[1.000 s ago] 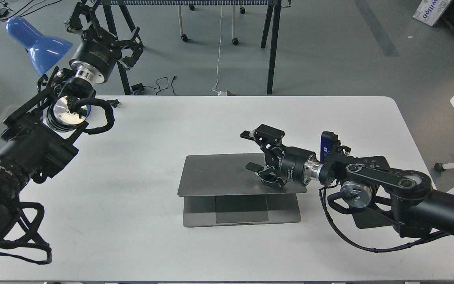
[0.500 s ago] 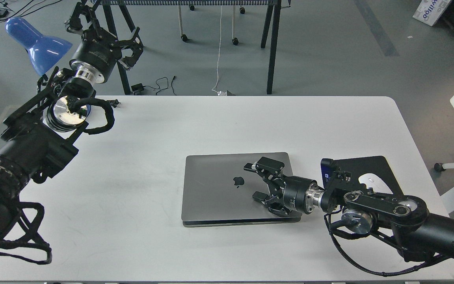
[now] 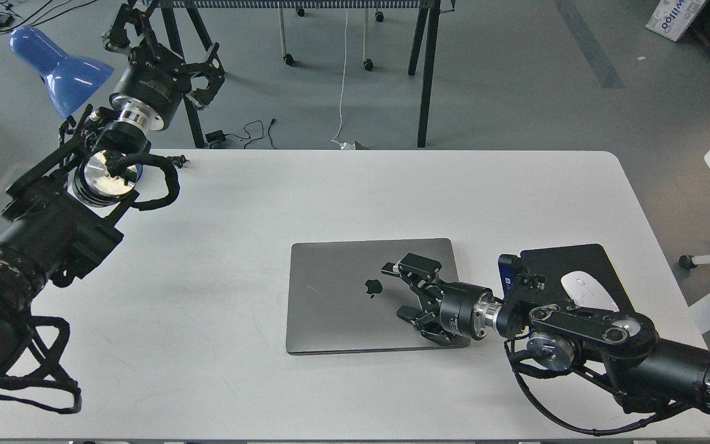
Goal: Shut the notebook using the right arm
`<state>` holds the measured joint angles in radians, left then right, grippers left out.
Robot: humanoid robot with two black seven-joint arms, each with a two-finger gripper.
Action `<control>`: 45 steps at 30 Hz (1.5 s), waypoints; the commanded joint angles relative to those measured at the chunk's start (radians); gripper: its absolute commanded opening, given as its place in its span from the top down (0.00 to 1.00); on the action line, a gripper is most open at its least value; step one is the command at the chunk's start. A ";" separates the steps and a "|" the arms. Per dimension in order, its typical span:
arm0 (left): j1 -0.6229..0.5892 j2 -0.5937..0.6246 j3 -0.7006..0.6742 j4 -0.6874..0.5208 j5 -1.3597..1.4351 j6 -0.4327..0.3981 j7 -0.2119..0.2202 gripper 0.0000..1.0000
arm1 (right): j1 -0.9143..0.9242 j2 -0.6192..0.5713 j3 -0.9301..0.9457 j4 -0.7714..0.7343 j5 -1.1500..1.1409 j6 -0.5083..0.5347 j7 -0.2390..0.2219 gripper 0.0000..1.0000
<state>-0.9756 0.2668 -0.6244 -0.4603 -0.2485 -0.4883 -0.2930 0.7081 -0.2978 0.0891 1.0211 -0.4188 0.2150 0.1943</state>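
The notebook point(image 3: 336, 296), a slim space-grey laptop with a dark apple logo, lies flat and fully shut on the white table point(image 3: 269, 197). My right gripper point(image 3: 399, 290) rests low on the right part of the lid, just right of the logo, with its two fingers spread open and nothing between them. The right arm point(image 3: 577, 333) comes in from the lower right. My left gripper point(image 3: 204, 68) is raised beyond the table's far left corner, near the blue lamp, open and empty.
A black mouse pad point(image 3: 571, 271) with a white mouse point(image 3: 589, 291) lies right of the notebook, partly under my right arm. A blue lamp point(image 3: 59, 65) stands at the far left. Table legs and cables are on the floor behind.
The lid has gone from half raised to fully flat on the base. My right gripper came down with it and sits low on the lid. The left arm has not moved.
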 commanded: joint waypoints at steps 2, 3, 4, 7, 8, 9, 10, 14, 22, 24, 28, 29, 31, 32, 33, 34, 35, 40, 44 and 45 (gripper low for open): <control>0.000 0.000 0.000 0.000 0.000 0.000 0.000 0.00 | 0.001 0.000 -0.002 -0.001 0.000 0.000 -0.001 0.00; 0.000 0.000 0.000 0.000 0.000 0.000 0.000 0.00 | 0.002 0.000 0.000 -0.001 0.000 -0.002 -0.003 0.00; 0.000 0.000 0.000 0.000 0.000 0.000 0.000 0.00 | 0.005 0.002 0.000 0.001 0.002 -0.005 -0.003 0.00; 0.000 0.000 0.000 0.000 0.000 0.000 0.000 0.00 | 0.017 0.000 0.006 0.016 0.006 -0.014 -0.004 0.00; 0.000 0.000 0.000 0.000 0.000 0.000 0.000 0.00 | 0.022 -0.001 0.011 0.016 0.008 -0.013 -0.003 0.00; 0.000 0.000 0.000 0.000 0.000 0.000 0.000 0.00 | 0.034 -0.007 0.014 0.016 0.008 -0.013 -0.003 0.00; 0.000 0.000 0.000 0.000 0.000 0.000 0.000 0.00 | 0.049 -0.012 0.018 0.016 0.009 -0.013 -0.003 0.00; 0.000 0.000 0.000 0.000 0.000 0.000 0.000 0.00 | 0.115 -0.044 0.049 0.010 0.009 -0.013 -0.003 0.00; 0.000 0.000 0.000 0.002 0.000 0.000 0.000 0.00 | 0.180 -0.080 0.396 -0.024 0.012 -0.017 -0.001 0.00; 0.000 0.000 0.000 0.000 0.000 0.000 0.000 0.00 | 0.171 -0.072 0.502 -0.059 0.015 -0.023 -0.001 0.00; 0.000 0.000 0.000 0.000 -0.002 0.000 0.000 0.00 | 0.182 0.011 0.674 -0.195 0.023 -0.020 -0.001 0.00; 0.000 0.000 0.000 0.000 -0.002 0.000 0.000 0.00 | 0.182 0.026 0.722 -0.223 0.023 -0.017 -0.001 0.00; 0.000 0.000 -0.001 0.000 0.000 0.000 0.000 0.00 | 0.182 0.043 0.822 -0.272 0.025 -0.013 -0.001 0.00; 0.000 0.000 -0.003 0.000 -0.002 0.000 0.000 0.00 | 0.182 0.052 0.868 -0.291 0.025 -0.013 -0.003 0.00; 0.000 0.000 -0.005 0.000 -0.002 0.000 0.000 0.00 | 0.182 0.063 0.908 -0.305 0.025 -0.013 -0.004 0.00; 0.000 0.000 -0.005 0.000 -0.003 0.000 0.000 0.00 | 0.182 0.069 0.937 -0.314 0.031 -0.013 -0.006 0.00; 0.000 0.000 -0.006 0.002 -0.003 0.000 0.000 0.00 | 0.182 0.072 0.948 -0.320 0.047 -0.013 -0.009 0.00; -0.001 0.000 -0.006 0.000 -0.005 0.000 0.000 0.00 | 0.182 0.074 0.956 -0.338 0.268 -0.014 -0.084 0.00; -0.001 0.000 -0.006 0.000 -0.005 0.000 0.002 0.00 | 0.182 0.078 0.956 -0.352 0.295 -0.016 -0.069 0.00; -0.001 0.000 -0.006 0.000 -0.005 0.000 0.000 0.00 | 0.180 0.080 0.954 -0.352 0.295 -0.014 -0.064 0.00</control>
<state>-0.9758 0.2669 -0.6304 -0.4601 -0.2531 -0.4889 -0.2916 0.8895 -0.2223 1.0448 0.6720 -0.1350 0.2012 0.1177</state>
